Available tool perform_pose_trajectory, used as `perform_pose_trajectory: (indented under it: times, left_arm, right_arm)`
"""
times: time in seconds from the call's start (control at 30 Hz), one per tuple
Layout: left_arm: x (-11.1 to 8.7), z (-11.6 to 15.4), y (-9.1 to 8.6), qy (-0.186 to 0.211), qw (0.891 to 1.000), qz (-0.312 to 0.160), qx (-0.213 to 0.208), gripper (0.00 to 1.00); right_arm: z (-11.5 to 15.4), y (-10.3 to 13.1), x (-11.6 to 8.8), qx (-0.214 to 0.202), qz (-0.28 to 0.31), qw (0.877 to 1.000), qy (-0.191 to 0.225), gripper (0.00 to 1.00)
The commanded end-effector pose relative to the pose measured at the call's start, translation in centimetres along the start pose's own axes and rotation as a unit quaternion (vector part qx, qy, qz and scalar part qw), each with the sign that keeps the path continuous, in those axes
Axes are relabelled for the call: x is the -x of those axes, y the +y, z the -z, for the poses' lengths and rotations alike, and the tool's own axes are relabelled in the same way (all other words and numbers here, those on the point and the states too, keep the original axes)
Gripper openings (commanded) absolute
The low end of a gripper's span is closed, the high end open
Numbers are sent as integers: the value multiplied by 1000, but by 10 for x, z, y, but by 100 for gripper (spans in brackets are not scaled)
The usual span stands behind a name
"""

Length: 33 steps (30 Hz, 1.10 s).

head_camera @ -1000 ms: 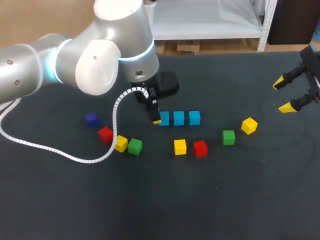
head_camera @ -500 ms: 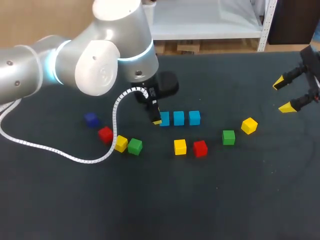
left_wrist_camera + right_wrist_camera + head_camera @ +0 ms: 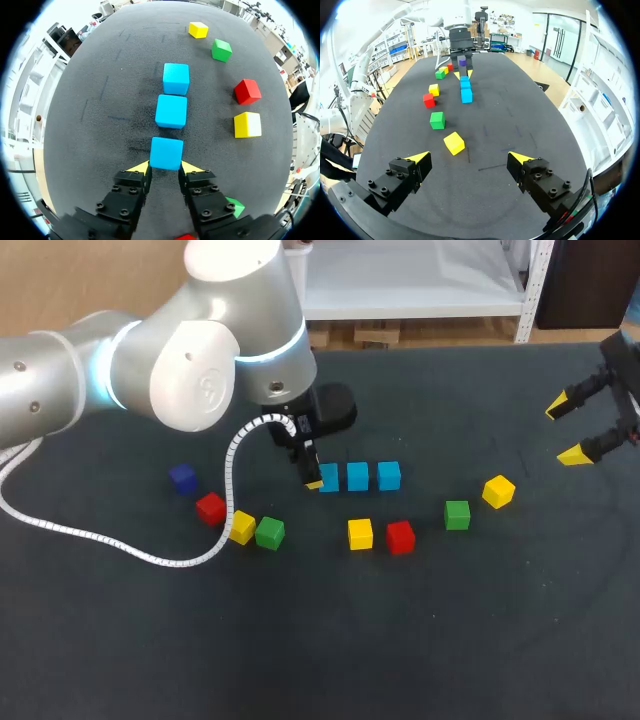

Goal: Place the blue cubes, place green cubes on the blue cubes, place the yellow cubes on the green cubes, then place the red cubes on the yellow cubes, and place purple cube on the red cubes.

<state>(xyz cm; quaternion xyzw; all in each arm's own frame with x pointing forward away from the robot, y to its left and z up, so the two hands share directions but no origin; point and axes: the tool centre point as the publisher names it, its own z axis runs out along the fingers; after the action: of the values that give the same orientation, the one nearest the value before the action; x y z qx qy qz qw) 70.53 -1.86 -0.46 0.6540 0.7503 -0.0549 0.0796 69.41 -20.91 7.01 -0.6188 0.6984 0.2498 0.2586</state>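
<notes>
The left arm (image 3: 200, 360) comes in over the dark table (image 3: 320, 670). Its white cable (image 3: 100, 535) hangs in a loop above the table. The left gripper (image 3: 165, 169) is down low at the end of a row of 3 blue cubes. The first blue cube (image 3: 166, 153) sits on the table between its 2 yellow tips. The tips are close to the cube on both sides, but the jaws are partly open and opening. The second blue cube (image 3: 171, 111) is just ahead of it with a small gap. The third blue cube (image 3: 176, 78) comes next in the same line.

Near the row, on the robot's side, are the middle yellow cube (image 3: 360, 533) and the middle red cube (image 3: 400, 536), just beside each other. Off to the right are the right green cube (image 3: 457, 514) and the right yellow cube (image 3: 498, 491), which is turned a bit.

On the left, under the arm, is the purple cube (image 3: 182, 478). Near it are the left red cube (image 3: 210, 508), the left yellow cube (image 3: 241, 527) and the left green cube (image 3: 269, 532), close together in a line.

The right gripper (image 3: 469, 160) hangs at the right edge of the table, well apart from all the cubes. Its jaws are wide open and hold nothing.
</notes>
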Motion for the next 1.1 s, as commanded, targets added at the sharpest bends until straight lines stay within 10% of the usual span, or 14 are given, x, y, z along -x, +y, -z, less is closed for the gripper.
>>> perform_pose_trajectory:
  times: [0.03, 0.23, 0.73, 1.1]
  left_arm:
    - [0, -1, 2, 1, 1000, -2, -2, 49]
    - [-1, 0, 3, 2, 1000, -3, -2, 100]
    - [-23, 36, 2, 5, 1000, -9, -4, 100]
    - [-72, 89, -11, -1, 995, -103, 4, 100]
  right_arm:
    - [0, 0, 0, 0, 0, 1000, -1, 100]
    - [0, 0, 0, 0, 0, 1000, -1, 100]
    - [0, 0, 0, 0, 0, 1000, -1, 100]
    - [0, 0, 0, 0, 0, 1000, -1, 100]
